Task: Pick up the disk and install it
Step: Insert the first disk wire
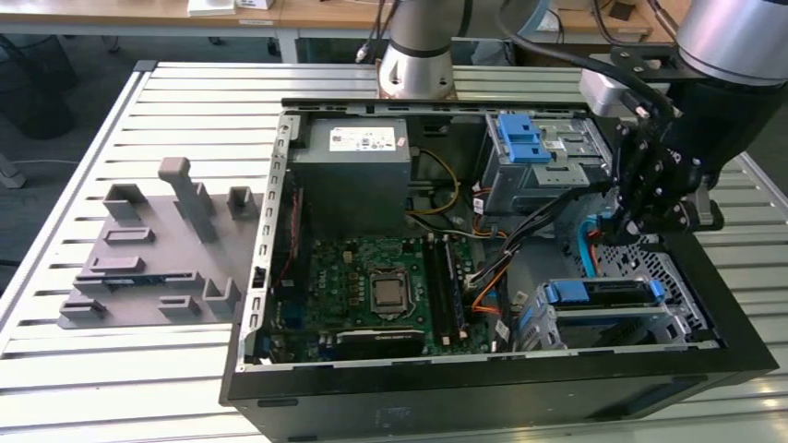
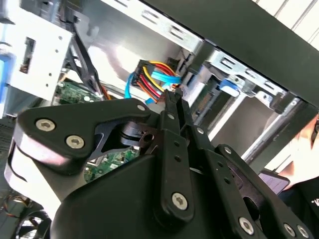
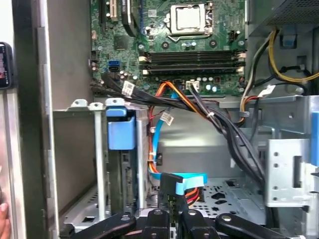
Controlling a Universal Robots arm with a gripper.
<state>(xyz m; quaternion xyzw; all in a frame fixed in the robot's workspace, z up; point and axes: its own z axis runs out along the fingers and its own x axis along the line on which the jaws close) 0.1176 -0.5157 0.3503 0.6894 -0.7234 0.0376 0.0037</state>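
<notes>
The hand [image 1: 630, 229] hangs inside the open case [image 1: 493, 388], by the case wall on the exterior view's right. Its fingers [image 2: 173, 149] are drawn together into one narrow strip. The tips sit right at a folded blue cable [image 3: 187, 179] and a bundle of red and yellow wires [image 2: 149, 74]. Whether they nip the cable I cannot tell.

The disk [image 1: 600, 293] is not in the hand. It sits slotted in a metal cage [image 1: 615, 323] near the hand, in the case corner on the exterior view's lower right. It stands on edge, with only its blue carrier rim facing up. Its long axis runs along the case's near wall, and its blue tab [image 3: 121, 130] points toward the motherboard [image 1: 376, 295].

A second cage [image 1: 542, 157] with blue latches stands at the far end of the case, beside the grey power supply [image 1: 351, 161]. Black cables [image 3: 219, 124] trail from the board across the gap between the cages.

The case lies on its side on the slatted desk [image 1: 185, 101], filling the middle and the exterior view's right. A grey fixture plate [image 1: 154, 249] lies near the desk's opposite edge.
</notes>
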